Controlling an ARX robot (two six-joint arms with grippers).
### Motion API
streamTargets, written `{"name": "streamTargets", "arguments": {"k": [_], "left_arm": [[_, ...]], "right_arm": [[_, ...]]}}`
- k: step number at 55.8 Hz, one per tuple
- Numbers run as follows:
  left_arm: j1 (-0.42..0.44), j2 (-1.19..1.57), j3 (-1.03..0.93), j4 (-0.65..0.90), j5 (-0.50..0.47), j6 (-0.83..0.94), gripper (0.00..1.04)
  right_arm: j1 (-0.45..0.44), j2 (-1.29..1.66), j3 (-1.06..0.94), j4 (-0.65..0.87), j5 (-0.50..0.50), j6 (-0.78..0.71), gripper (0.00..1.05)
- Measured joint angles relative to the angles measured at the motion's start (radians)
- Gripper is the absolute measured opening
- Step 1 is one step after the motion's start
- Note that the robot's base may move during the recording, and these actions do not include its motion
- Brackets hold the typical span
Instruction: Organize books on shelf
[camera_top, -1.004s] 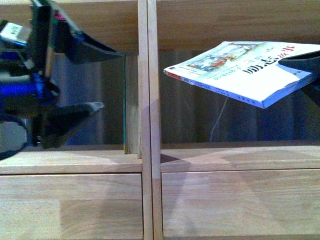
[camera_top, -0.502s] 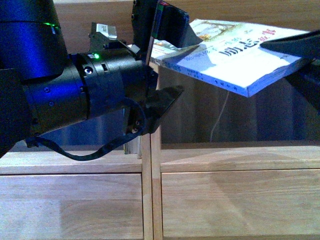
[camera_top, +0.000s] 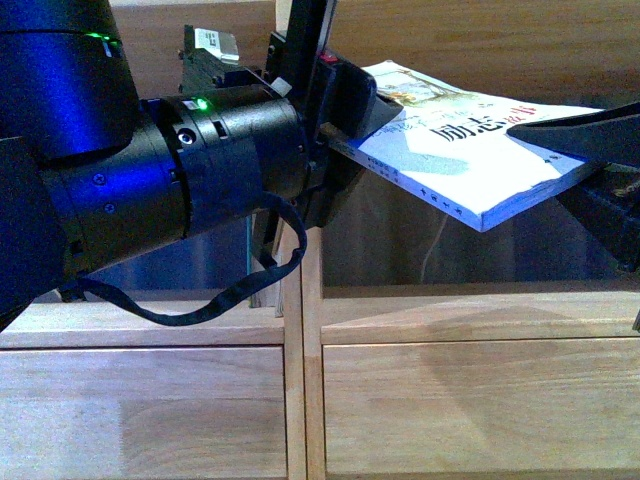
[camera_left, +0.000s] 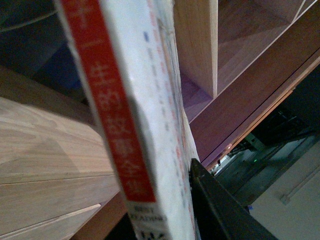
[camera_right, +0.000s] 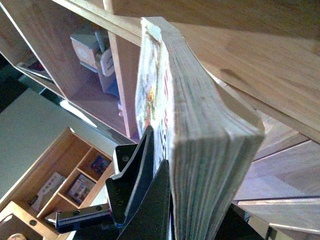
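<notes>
left pincer (camera_top: 336, 140) around paperback (camera_top: 470, 150), closure hidden; right pincer (camera_top: 565, 168) clamping paperback, partly cut off

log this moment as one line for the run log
book: roughly flat, in air before right column of shelf | right pincer: shut on book | left pincer: around book's other end, closure unclear

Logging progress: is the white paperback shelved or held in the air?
Held in the air: the paperback lies nearly flat above the shelf board, left gripper at one end, right gripper at the other.
</notes>
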Motion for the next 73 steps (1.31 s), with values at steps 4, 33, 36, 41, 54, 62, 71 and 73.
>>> {"name": "streamTargets", "arguments": {"k": [4,33,36,41,54,62,71,73], "left_arm": [[0.005,-0.018,-0.016,0.007,0.006,0.003,0.07],[0.256,-0.297,-0.244,-0.093,-0.086,0.269,0.07],[0.288,-0.319,-0.243,-0.125,-0.125,0.37,0.07],[0.34,-0.319,-0.216,-0.177,-0.201,0.516,0.07],[0.406,-0.173,-0.068,-0.202,-0.316,0.859,0.07],[0.35,0.195,0.327,-0.215,-0.399,1.261,0.07],[0.351,0.261,0.383,-0.232,-0.409,1.247,0.07],[0.355,0.267,0.387,-0.232,-0.408,1.241,0.07]], "right_arm": [[0.001,-0.001,-0.005,-0.002,-0.004,-0.001,0.18],[-0.162,-0.019,-0.012,-0.062,-0.072,-0.05,0.94],[-0.201,-0.021,-0.013,-0.072,-0.092,-0.052,0.99],[-0.267,-0.034,-0.018,-0.08,-0.126,-0.061,0.97],[-0.423,-0.116,-0.06,-0.075,-0.231,-0.064,0.98],[-0.679,-0.32,-0.199,0.089,-0.464,-0.066,0.98],[-0.644,-0.401,-0.208,-0.015,-0.481,-0.264,0.98],[-0.634,-0.414,-0.208,-0.049,-0.483,-0.311,0.98]]}}
